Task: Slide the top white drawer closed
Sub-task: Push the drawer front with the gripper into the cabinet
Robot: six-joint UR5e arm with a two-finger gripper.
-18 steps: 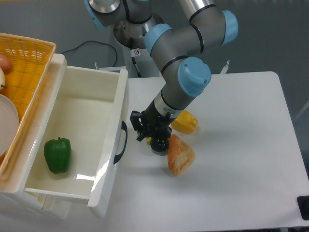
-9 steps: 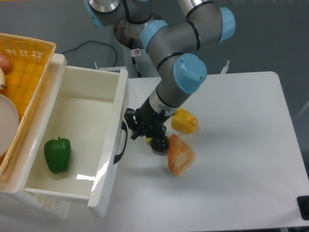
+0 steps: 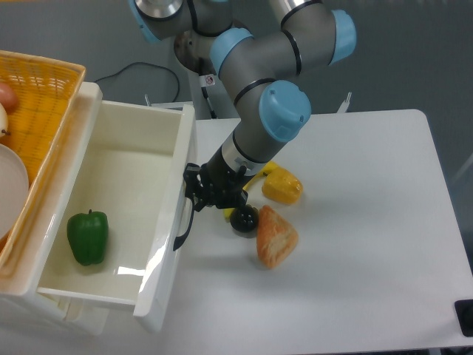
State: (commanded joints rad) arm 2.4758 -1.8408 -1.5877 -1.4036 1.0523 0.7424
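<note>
Black and well above the white surface, the hand sits right at the front panel of the top white drawer, level with the upper end of the curved black handle; it looks to be touching or nearly touching the handle, but whether its fingers are apart or together cannot be told from this angle, since they blend into the dark handle. Grey arm links with light blue joint caps rise from the hand up and back toward the top edge of the view. That drawer stands pulled well out from its white cabinet at the left, its glossy deep box open to the camera, its front panel facing right toward the arm. Inside it, near the left wall, lies a green bell pepper. Above and to the left of the drawer, an orange woven basket rests on top of the cabinet. On the surface just right of the hand sit a small black round object, a piece of bread touching or just beside it, and a yellow pepper a little farther back. A dark object shows at the lower right corner of the surface
</note>
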